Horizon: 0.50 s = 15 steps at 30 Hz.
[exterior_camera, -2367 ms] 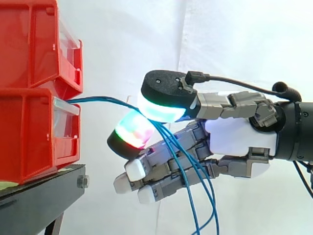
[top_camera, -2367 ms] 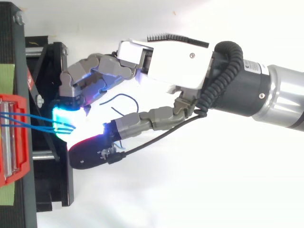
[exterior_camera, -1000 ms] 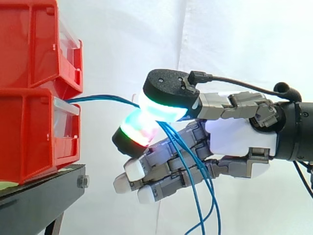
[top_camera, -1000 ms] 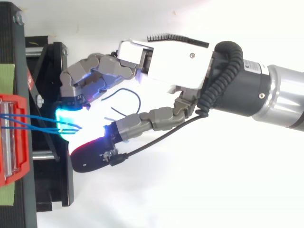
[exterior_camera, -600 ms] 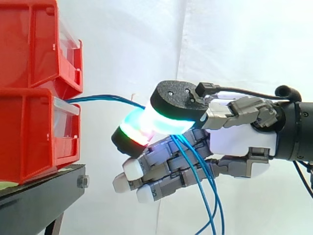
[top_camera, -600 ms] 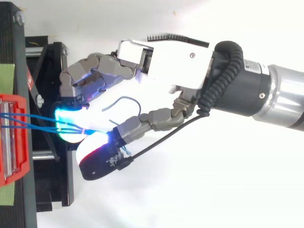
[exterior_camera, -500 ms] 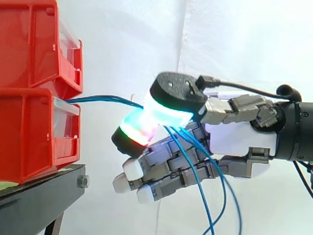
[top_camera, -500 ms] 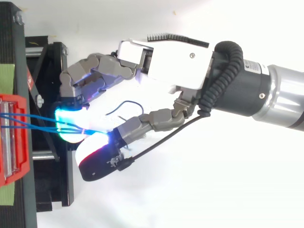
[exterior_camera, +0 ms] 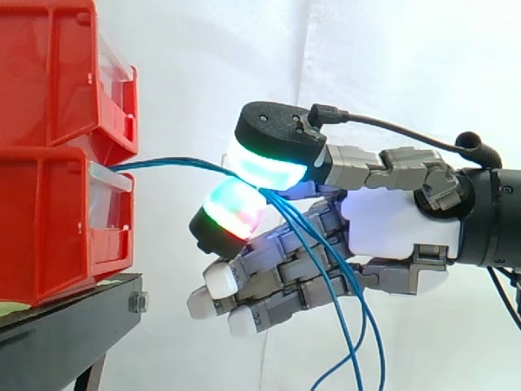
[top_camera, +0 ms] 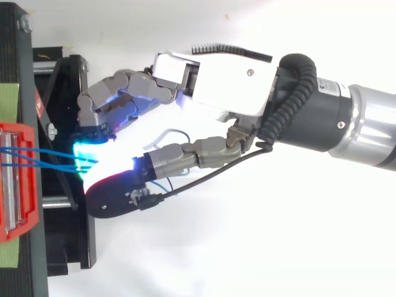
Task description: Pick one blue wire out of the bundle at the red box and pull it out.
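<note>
The hand (exterior_camera: 391, 224) is right up at the red box (exterior_camera: 49, 220), which sits at the edge of the black stand (exterior_camera: 73, 334) facing it. Its glowing pads (exterior_camera: 264, 167) are pinched together on the blue wires (exterior_camera: 175, 164), though whether on one strand or several is hard to say. The wires run from the box front into that pinch, then droop below the palm. Grip made, I'd judge; singling out and pulling remain.

wires (exterior_camera: 167, 161) cropped btm, red box (exterior_camera: 49, 220) cropped left
</note>
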Motion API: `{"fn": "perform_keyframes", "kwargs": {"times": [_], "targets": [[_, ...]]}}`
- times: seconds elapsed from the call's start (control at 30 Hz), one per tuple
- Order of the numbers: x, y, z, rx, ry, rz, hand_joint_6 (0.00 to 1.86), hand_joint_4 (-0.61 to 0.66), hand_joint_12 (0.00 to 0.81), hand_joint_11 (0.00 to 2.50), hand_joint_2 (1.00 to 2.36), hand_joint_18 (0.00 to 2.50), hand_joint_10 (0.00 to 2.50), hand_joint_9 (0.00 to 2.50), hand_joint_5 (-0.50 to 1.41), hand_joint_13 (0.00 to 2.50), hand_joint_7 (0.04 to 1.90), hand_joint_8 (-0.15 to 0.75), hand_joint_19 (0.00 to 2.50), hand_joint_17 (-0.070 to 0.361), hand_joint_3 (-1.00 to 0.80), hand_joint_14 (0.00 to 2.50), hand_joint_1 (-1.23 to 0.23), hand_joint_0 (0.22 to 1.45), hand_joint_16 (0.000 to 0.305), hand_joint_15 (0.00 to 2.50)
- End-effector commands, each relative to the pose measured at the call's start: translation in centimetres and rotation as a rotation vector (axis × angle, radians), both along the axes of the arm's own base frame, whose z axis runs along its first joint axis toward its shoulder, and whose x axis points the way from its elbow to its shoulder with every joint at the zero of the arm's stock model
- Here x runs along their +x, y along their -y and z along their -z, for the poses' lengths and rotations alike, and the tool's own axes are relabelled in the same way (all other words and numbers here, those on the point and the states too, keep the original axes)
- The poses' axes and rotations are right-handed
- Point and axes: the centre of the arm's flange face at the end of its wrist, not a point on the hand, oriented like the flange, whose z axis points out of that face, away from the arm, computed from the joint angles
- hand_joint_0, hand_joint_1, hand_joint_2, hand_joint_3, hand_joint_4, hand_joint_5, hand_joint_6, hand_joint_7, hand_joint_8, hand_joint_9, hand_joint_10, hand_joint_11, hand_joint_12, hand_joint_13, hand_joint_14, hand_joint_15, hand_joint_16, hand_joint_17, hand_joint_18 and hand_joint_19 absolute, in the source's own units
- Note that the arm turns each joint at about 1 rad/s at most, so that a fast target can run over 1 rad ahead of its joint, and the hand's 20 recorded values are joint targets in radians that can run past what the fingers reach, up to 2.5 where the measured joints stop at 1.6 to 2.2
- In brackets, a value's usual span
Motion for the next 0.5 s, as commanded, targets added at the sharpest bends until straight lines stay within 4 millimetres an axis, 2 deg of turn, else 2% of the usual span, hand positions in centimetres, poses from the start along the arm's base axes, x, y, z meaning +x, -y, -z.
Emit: {"fn": "perform_keyframes", "kwargs": {"times": [0.0,0.13,0.2,0.23,0.27,0.3,0.33,0.4,0.43,0.47], "targets": [[0.07,-0.01,-0.07,0.0,0.007,0.0,0.89,0.05,0.43,0.55,1.02,0.5,0.01,0.75,-0.19,0.54,1.14,0.305,0.32,0.136,-0.1,0.01,-0.78,0.59,0.061,0.26],[0.12,-0.02,-0.13,0.001,0.013,0.0,0.89,0.03,0.432,0.49,1.02,0.52,0.01,0.75,-0.19,0.55,1.16,0.295,0.31,0.139,-0.05,0.01,-0.79,0.59,0.062,0.25],[0.12,-0.02,-0.13,0.0,0.012,0.0,0.9,0.04,0.462,0.41,1.01,0.55,0.01,0.77,-0.19,0.55,1.1,0.316,0.3,0.157,-0.01,0.01,-0.74,0.59,0.07,0.24],[0.12,-0.02,-0.13,0.0,0.012,0.0,0.89,0.04,0.477,0.33,1.07,0.57,0.01,0.76,-0.18,0.56,1.08,0.318,0.29,0.166,0.01,0.01,-0.71,0.57,0.074,0.22],[0.12,-0.02,-0.13,0.0,0.012,0.0,0.88,0.05,0.487,0.27,1.43,0.58,0.01,0.78,-0.17,0.57,1.08,0.323,0.29,0.174,-0.08,0.01,-0.64,0.49,0.078,0.2],[0.12,-0.02,-0.13,0.0,0.012,0.0,0.88,0.05,0.487,0.26,1.49,0.58,0.01,0.78,-0.17,0.57,1.09,0.32,0.29,0.176,-0.1,0.01,-0.62,0.47,0.078,0.2],[0.12,-0.02,-0.13,0.0,0.012,0.0,0.88,0.05,0.487,0.23,1.63,0.58,0.01,0.78,-0.16,0.57,1.11,0.31,0.29,0.178,-0.13,0.01,-0.59,0.45,0.079,0.2],[0.12,-0.02,-0.13,0.0,0.012,0.0,0.87,0.06,0.49,0.21,1.75,0.58,0.0,0.77,-0.16,0.57,1.1,0.307,0.28,0.18,-0.16,0.01,-0.59,0.42,0.08,0.19],[0.12,-0.02,-0.13,0.0,0.012,0.0,0.87,0.07,0.49,0.21,1.75,0.58,0.0,0.77,-0.16,0.57,1.08,0.309,0.28,0.18,-0.16,0.01,-0.63,0.43,0.08,0.19],[0.12,-0.02,-0.13,0.001,0.013,0.0,0.86,0.08,0.473,0.23,1.46,0.54,0.0,0.72,-0.16,0.55,1.03,0.294,0.27,0.17,-0.07,0.01,-0.73,0.51,0.076,0.2]]}}
